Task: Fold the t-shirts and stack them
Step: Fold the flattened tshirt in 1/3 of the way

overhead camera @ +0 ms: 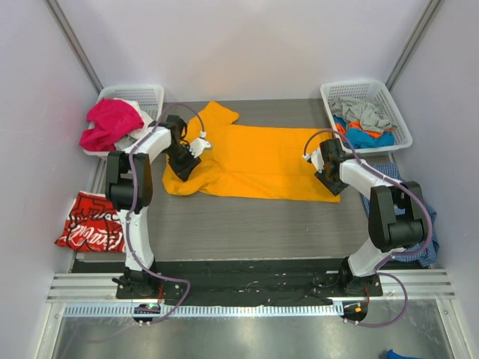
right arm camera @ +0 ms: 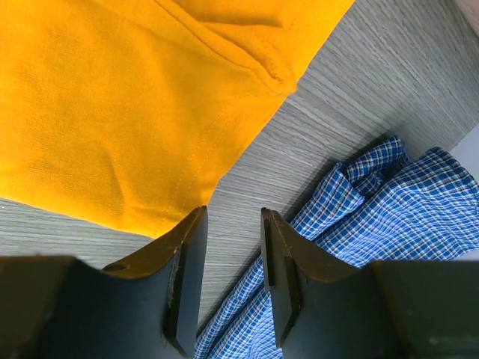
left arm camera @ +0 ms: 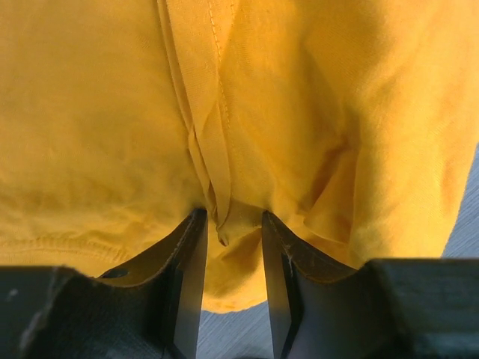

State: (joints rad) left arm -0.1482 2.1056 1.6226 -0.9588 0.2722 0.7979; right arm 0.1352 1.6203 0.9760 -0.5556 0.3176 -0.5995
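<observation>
Evidently both are spread: left pincer [left arm camera: 232, 224] straddles a fold of the orange t-shirt [left arm camera: 105, 112], prob. to nip it; right pincer [right arm camera: 232, 224] hovers beside its hem corner, over tabletop [right arm camera: 359, 90].

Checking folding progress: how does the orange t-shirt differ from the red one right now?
The orange t-shirt is plain; the red t-shirt carries white lettering. The orange one lies spread across the middle of the table; the red one is a compact bundle at its left edge. The left gripper straddles a fold of the orange one, the right gripper sits at its corner; neither is at the red one. Both are soft cloth.
</observation>
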